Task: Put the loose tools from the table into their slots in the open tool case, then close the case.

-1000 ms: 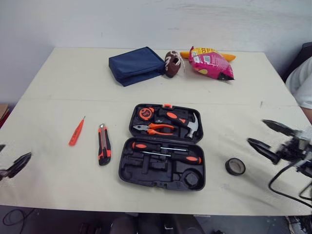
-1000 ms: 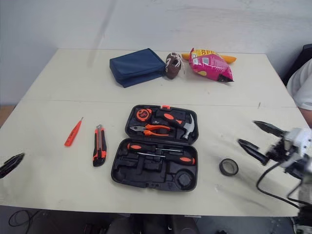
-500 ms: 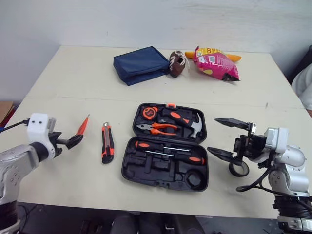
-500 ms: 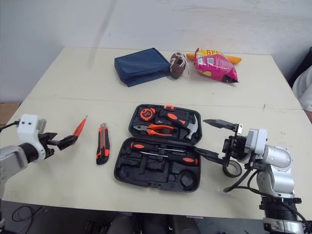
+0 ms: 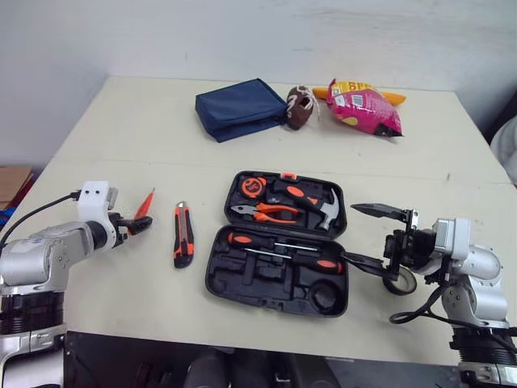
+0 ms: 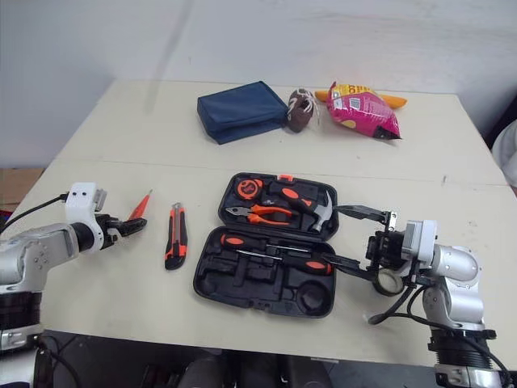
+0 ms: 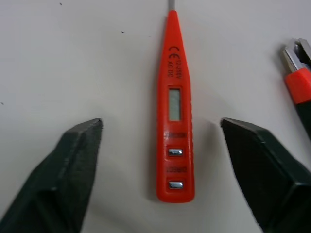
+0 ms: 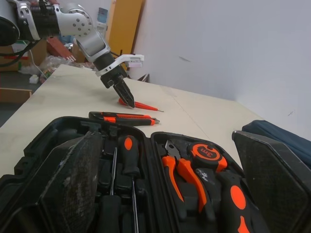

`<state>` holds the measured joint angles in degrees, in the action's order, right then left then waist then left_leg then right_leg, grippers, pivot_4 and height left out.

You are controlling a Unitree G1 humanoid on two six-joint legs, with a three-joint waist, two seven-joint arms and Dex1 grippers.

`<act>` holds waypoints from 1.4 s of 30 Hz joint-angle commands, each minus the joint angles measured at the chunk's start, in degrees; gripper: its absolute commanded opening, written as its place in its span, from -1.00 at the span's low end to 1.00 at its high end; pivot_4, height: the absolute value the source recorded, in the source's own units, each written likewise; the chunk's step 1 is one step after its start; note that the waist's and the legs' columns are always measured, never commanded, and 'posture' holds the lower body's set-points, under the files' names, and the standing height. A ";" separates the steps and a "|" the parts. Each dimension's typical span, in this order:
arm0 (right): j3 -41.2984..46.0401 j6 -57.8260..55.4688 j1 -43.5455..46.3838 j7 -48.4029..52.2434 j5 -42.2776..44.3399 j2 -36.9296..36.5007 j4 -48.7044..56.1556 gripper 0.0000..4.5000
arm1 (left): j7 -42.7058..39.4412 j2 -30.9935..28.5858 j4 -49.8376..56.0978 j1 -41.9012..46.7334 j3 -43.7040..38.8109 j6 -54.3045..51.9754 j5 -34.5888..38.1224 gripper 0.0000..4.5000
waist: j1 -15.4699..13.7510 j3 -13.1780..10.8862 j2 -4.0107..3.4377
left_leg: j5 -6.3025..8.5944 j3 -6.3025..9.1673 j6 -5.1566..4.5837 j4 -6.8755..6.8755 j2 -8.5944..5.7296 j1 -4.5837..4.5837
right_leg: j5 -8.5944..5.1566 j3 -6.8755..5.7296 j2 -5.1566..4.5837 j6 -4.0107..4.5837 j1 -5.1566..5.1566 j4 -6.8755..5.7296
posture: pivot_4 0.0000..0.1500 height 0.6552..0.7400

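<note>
Left gripper [image 5: 137, 225] is down at the table [image 5: 121, 145], jaws wide apart with one on each side of the orange voltage tester pen [image 7: 176, 111]. Not touching it yet. The pen lies flat, display up, butt end toward the wrist, so closing would pinch it across its narrow body. That's a sensible line-up for a thin flat tool.

The utility knife [image 5: 183, 234] lies just beside the pen, between it and the tool case [image 5: 242, 284], parallel to the case's left edge. Untouched.

Right gripper [image 5: 349, 233] also has its jaws apart and empty, fingers pointing across the case's right edge. The roll of black electrical tape [image 5: 404, 283] sits on the table just beside the case, low by the lower finger and back toward the wrist. Can't tell whether anything touches it.

The case is open flat. Tape measure, pliers and hammer are seated in the far half, two screwdrivers in the near half. Several moulded slots are empty, including a round recess [image 5: 325, 295] at the near right, presumably for the tape.

My read: three loose items still out, first pick about to start on the left. The knife is close enough that a jaw could nudge it.
</note>
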<state>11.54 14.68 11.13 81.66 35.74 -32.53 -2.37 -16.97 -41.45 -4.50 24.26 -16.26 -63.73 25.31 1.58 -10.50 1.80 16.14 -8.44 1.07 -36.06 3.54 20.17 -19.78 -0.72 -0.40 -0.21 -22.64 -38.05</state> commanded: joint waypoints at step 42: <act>0.20 -3.18 -4.73 -2.41 -2.67 -6.67 7.02 1.00 | -52.82 -7.86 24.23 17.49 41.41 23.91 -13.38 -0.88 | 0.85 -0.32 0.08 | -0.04 -0.07 -0.04 -0.07 0.03 0.24 | -0.05 0.24 0.20 -0.24 -0.12 0.16 | 1.00 1.00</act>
<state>11.34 11.94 7.05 80.17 32.60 -38.74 2.06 -70.84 -49.55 19.53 40.62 24.20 -37.91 13.59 2.43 -10.82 1.88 16.08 -8.51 1.03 -36.15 3.56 20.40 -19.82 -0.45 -0.20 -0.45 -22.76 -37.92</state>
